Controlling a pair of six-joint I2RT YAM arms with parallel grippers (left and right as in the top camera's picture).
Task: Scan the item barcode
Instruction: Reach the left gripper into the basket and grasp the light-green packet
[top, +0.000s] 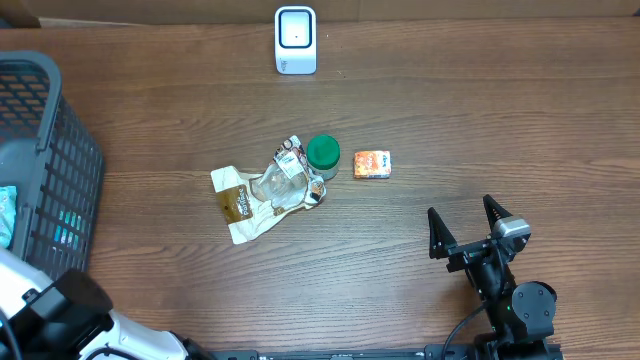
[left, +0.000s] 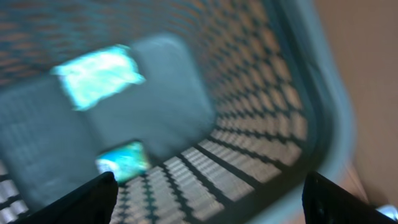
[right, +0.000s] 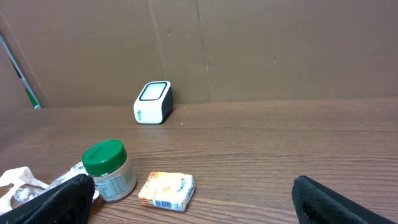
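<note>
overhead, the scanner (top: 295, 40) is standing at the far edge of the table (top: 500, 120); a green-lidded jar (top: 323, 154), a wrapper (top: 255, 195) against it and an orange pack (top: 372, 165) just beside it are lying in the middle. the right gripper (top: 466, 225) is facing them from the near side, jaws spread wide, holding nothing. the basket (top: 60, 150) is sitting at left. from the left wrist, the left gripper (left: 211, 205) is hanging over the basket, fingers wide apart and empty, two blurred teal packets (left: 99, 74) lying inside. from the right wrist, jar, pack and scanner are showing between open fingers.
</note>
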